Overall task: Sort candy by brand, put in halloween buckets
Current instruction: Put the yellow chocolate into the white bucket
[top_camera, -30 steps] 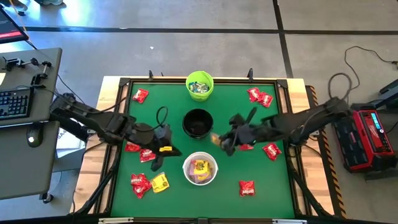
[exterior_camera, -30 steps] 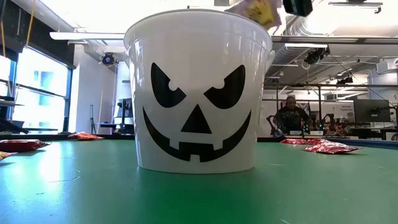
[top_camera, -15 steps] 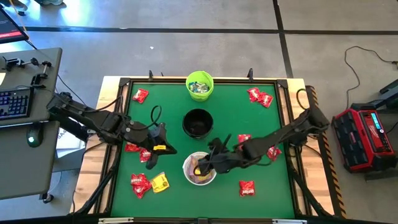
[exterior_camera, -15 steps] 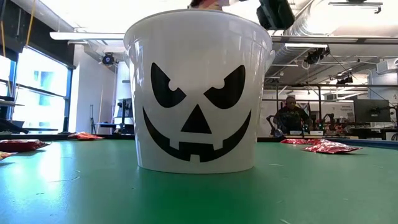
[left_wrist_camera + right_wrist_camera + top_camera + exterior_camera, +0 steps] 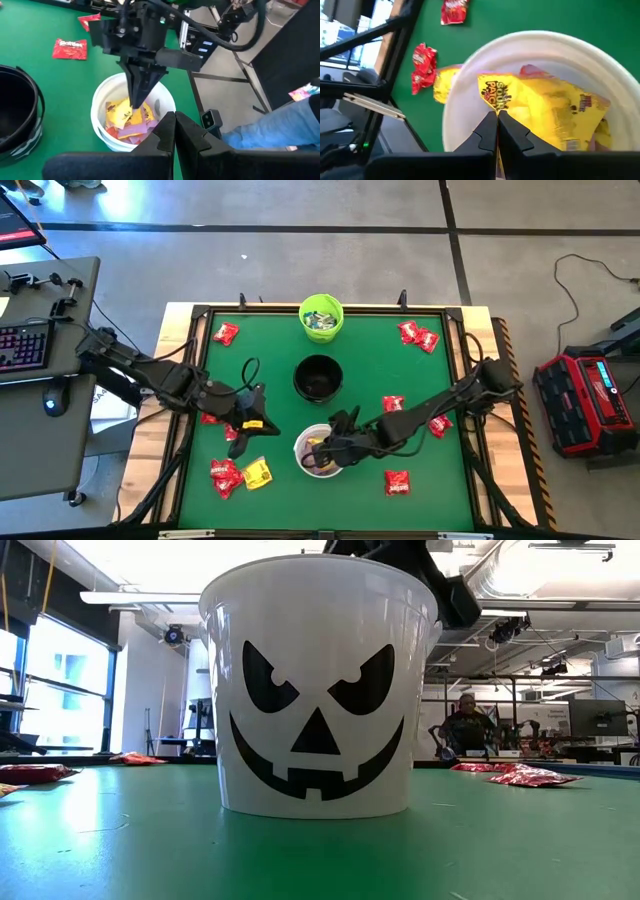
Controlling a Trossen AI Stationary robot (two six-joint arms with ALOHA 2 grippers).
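Note:
The white bucket, with a black jack-o'-lantern face, stands near the table's near edge and holds yellow and pink packets. The black bucket stands in the middle and the lime green bucket by the far edge. My right gripper reaches down into the white bucket, shut on a yellow candy packet. My left gripper hovers shut and empty to the left of the white bucket, above the green mat. Red packets and a yellow one lie flat on the mat. My right gripper pinches the yellow packet between its two fingertips at one edge, near a corner. The fingers come from above, pointing down into the white bucket's mouth. The packet lies on the other candy inside the bucket.
Loose red packets lie at the mat's left, right, near right and beside the right arm. A raised dark frame borders the mat. A desk with a keyboard stands left of the table. A person sits far behind.
My right gripper has carried the yellow packet from beside the black bucket toward the near-left, over the white bucket, and lowered it into the bucket's mouth. My left gripper has drifted a little toward the table's left and near edges.

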